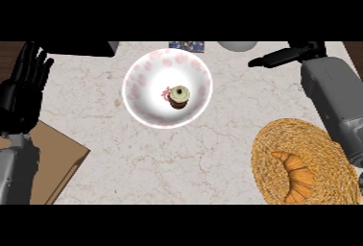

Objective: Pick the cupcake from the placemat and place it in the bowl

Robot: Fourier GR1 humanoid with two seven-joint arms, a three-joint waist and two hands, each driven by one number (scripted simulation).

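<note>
A small cupcake point(178, 96) with a brown base and pale top lies inside the white bowl with pink flecks point(142, 77) at the counter's upper middle. The round woven straw placemat point(273, 163) sits at the lower right and carries a croissant point(299, 174). My right hand point(284, 57) is at the upper right, well clear of the bowl, fingers stretched out toward the left and holding nothing. My left hand point(25, 84) rests open at the left edge, fingers pointing up.
A brown wooden board point(53, 158) lies at the lower left under my left forearm. A grey rounded object point(237, 45) and a dark patterned item point(187, 45) sit at the counter's far edge behind the bowl.
</note>
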